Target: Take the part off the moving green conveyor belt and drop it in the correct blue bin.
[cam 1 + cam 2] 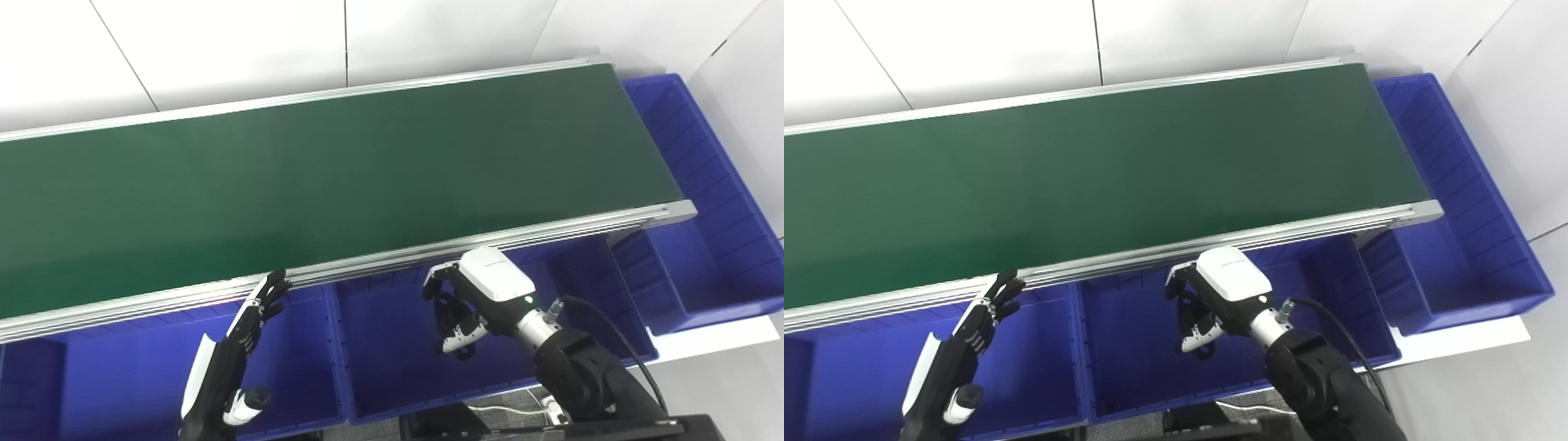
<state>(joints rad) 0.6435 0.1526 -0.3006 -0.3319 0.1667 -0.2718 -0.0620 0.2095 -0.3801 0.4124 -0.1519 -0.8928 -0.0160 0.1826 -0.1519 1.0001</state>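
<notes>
The green conveyor belt (pixel 306 184) runs across the view and carries no part. My left hand (pixel 245 331) is open, its fingers stretched toward the belt's front rail, above the left blue bin (pixel 122 373). My right hand (pixel 471 300) hangs over the middle blue bin (pixel 380 361), palm down, fingers curled toward the thumb. The dark fingers hide whatever may be between them, so I cannot tell whether it holds a part. No part shows in either bin's visible floor.
A long blue bin (pixel 692 269) wraps around the belt's right end. The left blue bin's end wall shows at the far left edge. The aluminium rail (pixel 490 236) overhangs the bins' back edges. White wall panels stand behind the belt.
</notes>
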